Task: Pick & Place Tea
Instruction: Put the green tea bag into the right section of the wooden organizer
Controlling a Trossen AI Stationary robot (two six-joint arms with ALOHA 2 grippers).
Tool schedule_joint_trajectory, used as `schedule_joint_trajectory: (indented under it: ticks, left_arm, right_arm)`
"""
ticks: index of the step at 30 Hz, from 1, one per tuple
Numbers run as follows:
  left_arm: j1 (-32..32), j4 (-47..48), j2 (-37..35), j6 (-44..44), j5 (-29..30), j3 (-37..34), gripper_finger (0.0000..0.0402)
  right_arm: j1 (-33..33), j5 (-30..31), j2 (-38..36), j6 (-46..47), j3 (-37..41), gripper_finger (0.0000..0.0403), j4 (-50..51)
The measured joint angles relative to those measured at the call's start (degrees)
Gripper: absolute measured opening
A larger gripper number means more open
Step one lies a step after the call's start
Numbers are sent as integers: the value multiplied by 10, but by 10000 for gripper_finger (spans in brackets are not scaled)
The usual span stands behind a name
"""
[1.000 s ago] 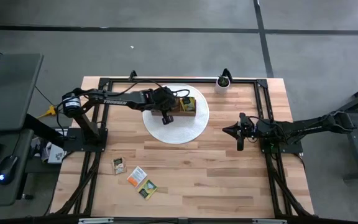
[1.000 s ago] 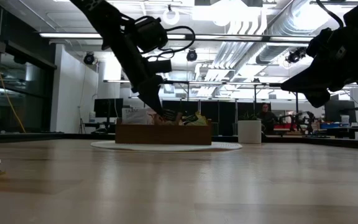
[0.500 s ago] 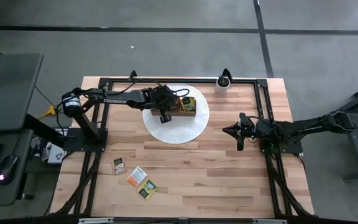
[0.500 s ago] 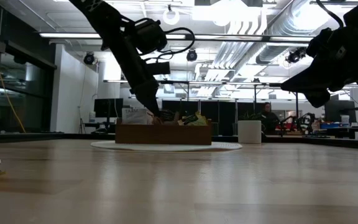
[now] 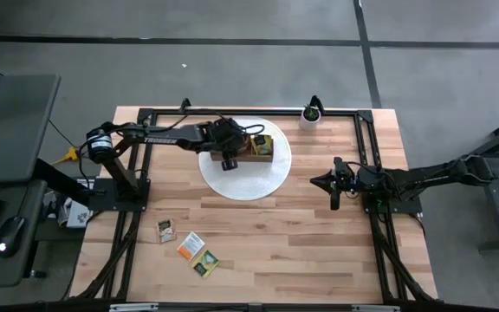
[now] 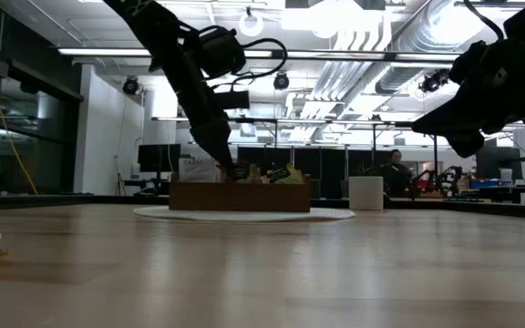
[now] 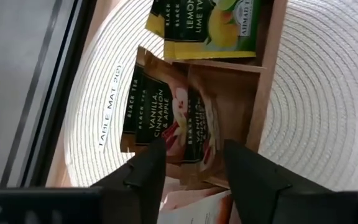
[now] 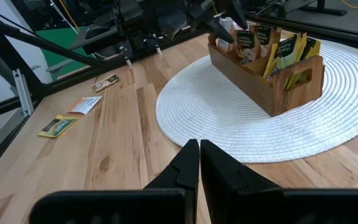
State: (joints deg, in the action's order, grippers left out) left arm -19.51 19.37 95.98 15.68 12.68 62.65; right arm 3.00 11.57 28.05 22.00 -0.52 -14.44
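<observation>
A tan sachet (image 7: pixel 160 115) in the wooden box (image 7: pixel 263 93) read "BLACK TEA VANILLA CINNAMON & APPLE". At its 12 o'clock, a yellow sachet (image 7: pixel 207 28) showed "BLACK", "LEMON", "LIME" and "AHMAD". The white round mat (image 7: pixel 107 106) carried "TABLE MAT 2(0)" at the sachet's 9 o'clock.

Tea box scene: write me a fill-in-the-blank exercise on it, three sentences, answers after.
1. The wooden box stands on a round white ____.
2. The left gripper is over the box, its fingers ____.
3. ____ tea sachets lie loose on the table.

Answers: mat; open; three
</observation>
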Motion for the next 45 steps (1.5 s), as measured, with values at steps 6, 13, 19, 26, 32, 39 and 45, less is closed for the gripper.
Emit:
schedule_joint_trajectory:
  ticks: [6,13,19,26,32,39,45]
  left_arm:
    - [14,99,0,33,-6,61,170]
    - [57,196,-43,35,-45,87,170]
    - [109,257,-72,-8,-125,86,170]
    - [173,271,-103,-108,-198,26,170]
    - [264,265,-119,-85,-241,-24,170]
    - [370,228,-119,-104,-267,-69,170]
    - [449,111,-119,-182,-280,-121,170]
  right_arm:
    - [0,0,0,0,0,12,0]
    - [0,0,0,0,0,12,0]
    - [0,0,0,0,0,12,0]
    - [0,0,0,0,0,12,0]
    - [0,0,0,0,0,12,0]
    - [0,0,0,0,0,12,0]
    - [0,0,0,0,0,12,0]
